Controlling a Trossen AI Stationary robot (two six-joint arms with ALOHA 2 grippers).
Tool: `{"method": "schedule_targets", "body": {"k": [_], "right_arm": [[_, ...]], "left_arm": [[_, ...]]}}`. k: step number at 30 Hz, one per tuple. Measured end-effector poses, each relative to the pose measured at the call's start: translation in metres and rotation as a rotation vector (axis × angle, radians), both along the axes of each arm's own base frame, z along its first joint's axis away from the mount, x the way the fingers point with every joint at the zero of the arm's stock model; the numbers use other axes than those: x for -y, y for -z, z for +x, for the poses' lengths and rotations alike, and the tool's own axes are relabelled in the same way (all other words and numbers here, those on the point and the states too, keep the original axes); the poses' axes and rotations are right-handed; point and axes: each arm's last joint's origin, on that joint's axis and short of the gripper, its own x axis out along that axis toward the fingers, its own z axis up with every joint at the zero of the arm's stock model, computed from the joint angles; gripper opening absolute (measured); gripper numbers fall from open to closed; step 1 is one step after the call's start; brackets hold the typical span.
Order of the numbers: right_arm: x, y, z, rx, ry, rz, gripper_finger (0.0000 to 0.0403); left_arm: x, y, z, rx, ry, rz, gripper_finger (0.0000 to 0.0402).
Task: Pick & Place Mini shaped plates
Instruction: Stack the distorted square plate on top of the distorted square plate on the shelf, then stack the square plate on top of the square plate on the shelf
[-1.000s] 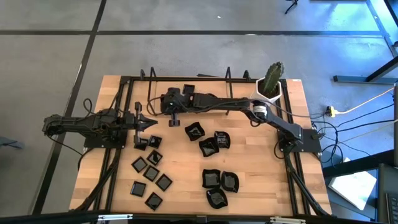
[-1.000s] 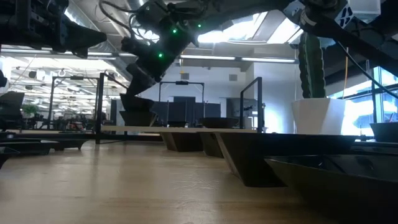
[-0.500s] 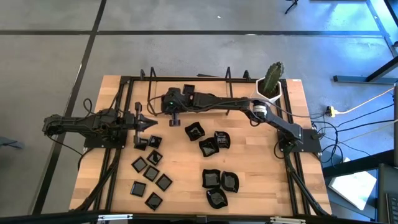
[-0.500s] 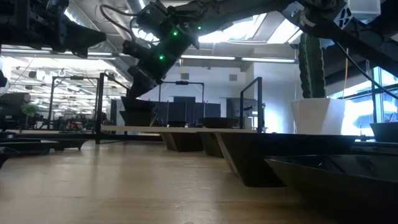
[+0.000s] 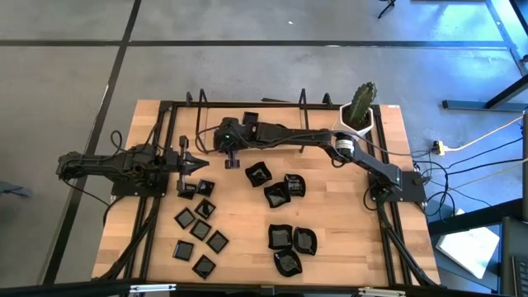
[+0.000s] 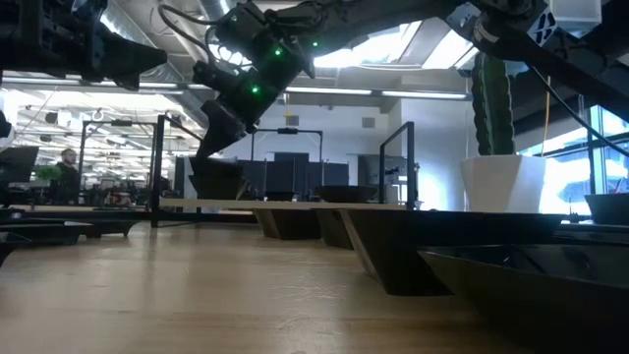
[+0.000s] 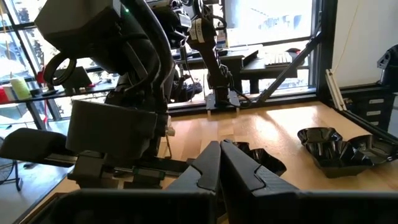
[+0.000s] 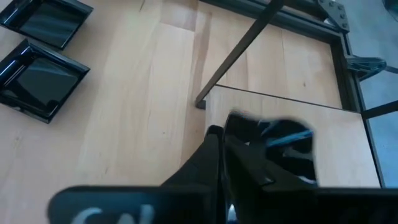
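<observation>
Glossy black mini plates lie flat on the wooden table (image 5: pixel 239 214). Small squares (image 5: pixel 198 224) cluster near the left side, and wavy-edged ones lie at mid-table (image 5: pixel 277 188) and near the front (image 5: pixel 290 241). My right gripper (image 8: pixel 221 134) reaches across from the right to the far-left middle (image 5: pixel 233 153) and is opening to let go of one plate (image 6: pixel 218 180). My left gripper (image 5: pixel 196 165) waits shut just left of it, above two small squares (image 5: pixel 196 189). In its wrist view the fingers (image 7: pixel 221 158) are closed. My right gripper is letting go of a black plate just below the two fingers. The fingers (image 6: pixel 212 138) slant down at it from above. The plate drops from the fingers toward the raised shelf. Which kind of plate it is stays unclear, as it shows only as a blur.
A white pot with a cactus (image 5: pixel 360 114) stands at the far right corner. A black metal frame (image 5: pixel 247 105) runs along the far edge and down both sides. Bare wood shows between the square plates and the wavy ones (image 5: pixel 239 206).
My right gripper has barely moved. It has begun to let go of the plate.
</observation>
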Motion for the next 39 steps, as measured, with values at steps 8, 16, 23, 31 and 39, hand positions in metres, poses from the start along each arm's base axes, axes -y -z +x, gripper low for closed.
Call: {"method": "schedule_targets", "body": {"k": [8,16,23,31,39], "right_arm": [[0.002,-0.002,0.001,0.016,0.029,-0.017,0.0100],[-0.003,-0.044,-0.009,0.086,-0.075,0.010,0.0107],[-0.012,-0.122,-0.048,0.223,-0.153,0.106,0.0053],[-0.036,-0.202,-0.102,0.414,-0.421,0.361,0.0008],[-0.083,-0.253,-0.148,0.534,-0.546,0.334,0.0004]], "left_arm": [[0.000,0.000,0.000,0.000,0.000,0.000,0.0004],[0.000,0.000,0.000,0.000,0.000,0.001,0.0004],[0.000,0.000,0.000,-0.001,0.000,0.001,0.0004],[0.000,0.001,0.000,-0.009,0.000,0.001,0.0004],[0.000,0.002,0.000,-0.018,0.000,0.001,0.0004]]}}
